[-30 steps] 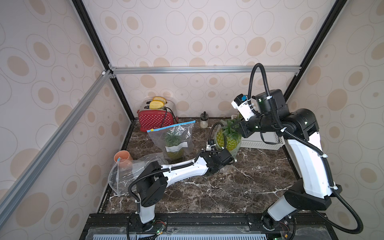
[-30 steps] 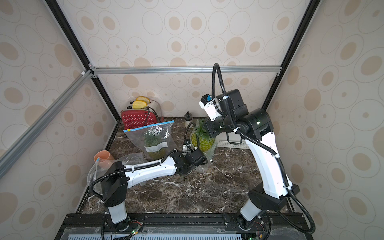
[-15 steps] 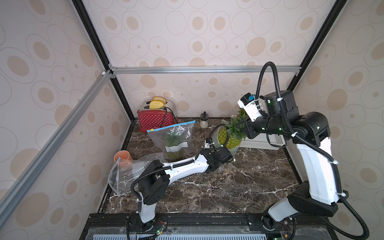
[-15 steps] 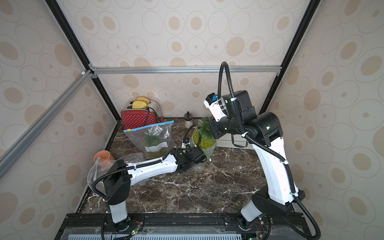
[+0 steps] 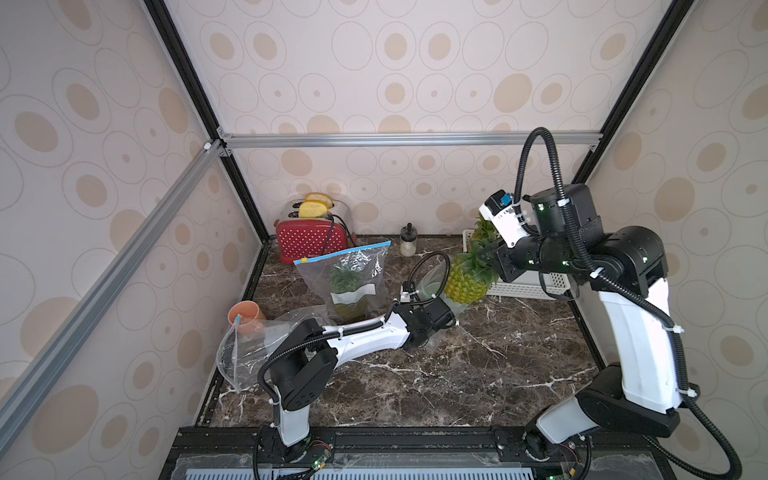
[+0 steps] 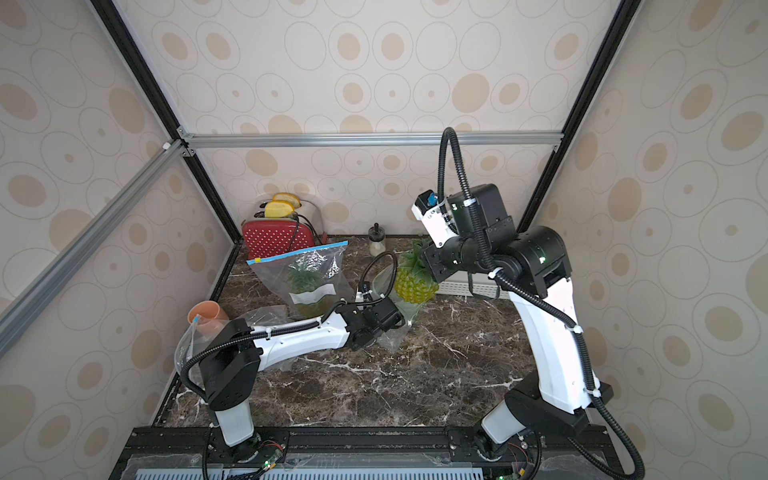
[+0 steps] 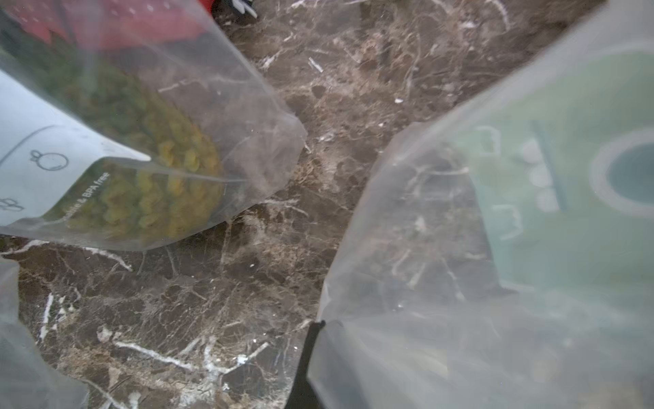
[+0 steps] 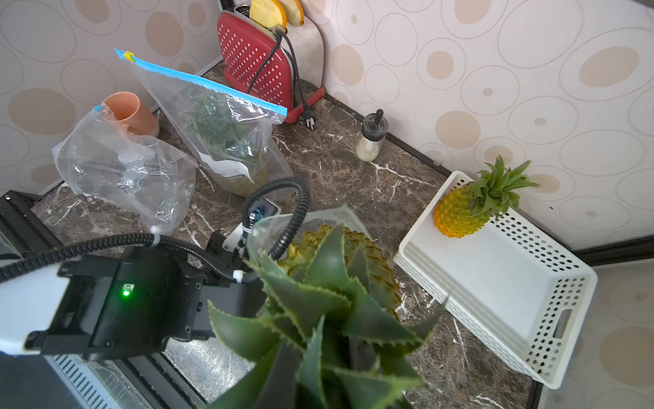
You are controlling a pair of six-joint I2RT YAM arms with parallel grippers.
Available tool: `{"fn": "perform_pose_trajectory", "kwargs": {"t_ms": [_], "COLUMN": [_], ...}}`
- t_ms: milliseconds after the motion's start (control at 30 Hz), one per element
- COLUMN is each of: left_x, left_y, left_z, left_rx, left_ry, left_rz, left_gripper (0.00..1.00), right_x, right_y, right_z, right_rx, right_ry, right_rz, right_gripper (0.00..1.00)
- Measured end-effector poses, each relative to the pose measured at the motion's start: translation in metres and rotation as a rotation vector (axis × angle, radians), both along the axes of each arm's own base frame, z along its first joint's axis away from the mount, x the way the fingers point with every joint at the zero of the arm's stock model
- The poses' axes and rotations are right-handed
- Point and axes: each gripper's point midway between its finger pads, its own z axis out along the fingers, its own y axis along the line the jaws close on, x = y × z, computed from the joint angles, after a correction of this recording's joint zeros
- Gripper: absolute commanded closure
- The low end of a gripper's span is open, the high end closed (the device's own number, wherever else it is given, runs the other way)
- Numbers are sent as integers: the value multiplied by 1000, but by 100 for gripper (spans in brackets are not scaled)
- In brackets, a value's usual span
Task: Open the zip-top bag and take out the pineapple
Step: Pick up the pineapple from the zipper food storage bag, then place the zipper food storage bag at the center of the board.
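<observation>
Counts: 3 pineapples, 3 zip-top bags, 1 basket, 1 toaster with 2 toast slices, 1 jar, 1 cup. Clock is read off the top views from the table [image 5: 478, 374] centre, 12 = back wall. The task pineapple [image 5: 465, 280] is at 1 o'clock, held in the air crown-up and tilted. The right gripper [image 5: 490, 255] is clamped on its leaf crown, with the fingers buried in the leaves. Its body sits mostly above the mouth of the open bag [image 5: 428, 282]; I can't tell whether the base is fully clear of the rim. The left gripper [image 5: 449, 320] is closed tight, pinching that bag's edge above the tabletop; the left wrist view shows film bunched against one dark finger. The second pineapple [image 5: 347, 291] stands inside the sealed bag [image 5: 353, 266] at 11 o'clock, blue zip strip closed along the top. The third pineapple [image 8: 460, 212] leans in the far corner of the white basket [image 5: 528, 286] at 2 o'clock. The empty bag [image 8: 124, 170] lies crumpled at 9 o'clock, touching the orange cup [image 5: 245, 316]. The red toaster [image 5: 309, 245] is in the back corner at 11, both toast slices [image 5: 313, 208] sticking up. The small jar [image 5: 408, 245] is at 12, against the back wall.
</observation>
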Motion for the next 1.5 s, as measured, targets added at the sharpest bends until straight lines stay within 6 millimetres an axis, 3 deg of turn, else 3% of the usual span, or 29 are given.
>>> {"fn": "perform_pose_trajectory", "kwargs": {"t_ms": [100,200,333,567,767,1233,1500], "left_x": [-2,-6,-4,1,1,25,27], "left_y": [11,15,12,2,1,-14,-9], "left_z": [-6,2,12,-7,-7,23,29], "left_rx": [-45,-97,-110,-75,-83,-258,-246], "left_ry": [-6,-23,-33,9,9,-72,-63], "left_rz": [12,7,8,4,1,4,21], "left_gripper": [100,100,100,100,100,100,100], "right_x": [-8,-11,-8,-12,-16,-42,-25], "right_y": [-5,-5,-8,-1,3,10,-9], "right_z": [7,11,12,23,26,61,59], "right_rx": [19,28,16,62,85,241,158], "right_ry": [-17,-26,-40,-55,-55,-109,-166], "right_rz": [4,12,-2,33,59,163,49], "right_gripper": [100,100,100,100,100,100,100]}}
